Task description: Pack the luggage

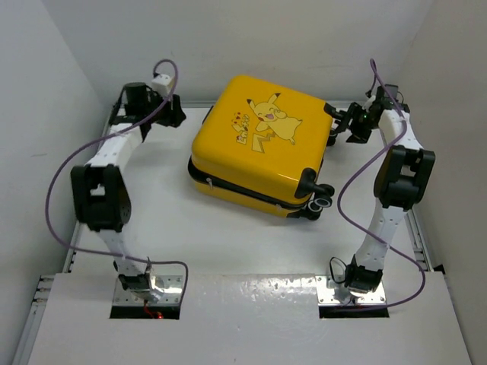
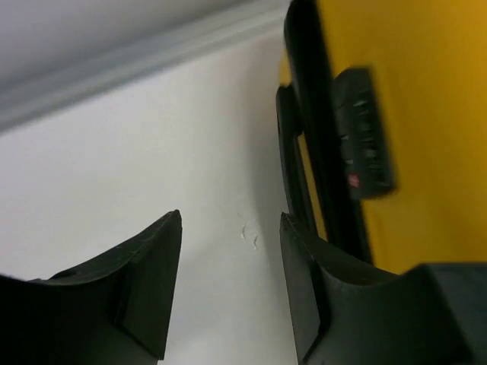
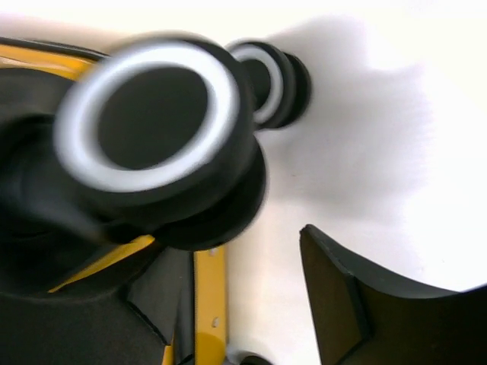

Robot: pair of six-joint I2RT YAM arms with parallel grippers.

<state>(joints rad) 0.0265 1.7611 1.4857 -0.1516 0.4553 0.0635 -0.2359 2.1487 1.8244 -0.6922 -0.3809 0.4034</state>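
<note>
Sitting shut and flat on the white table (image 1: 152,228), yellow luggage (image 1: 255,144) toward the back, Pikachu lid up, left gripper (image 2: 230,219) by its far left corner, jaws apart on nothing, right gripper (image 1: 337,125) spread open too, right next to a black wheel (image 3: 152,129), not gripping it

White table (image 1: 152,220) enclosed by plain white back wall (image 1: 228,38), left wall (image 1: 38,106) and right wall (image 1: 456,99); pale grey strip (image 2: 152,53) along the table's far edge; metal rail (image 1: 420,242) at its right edge; even, diffuse light, soft shadows
</note>
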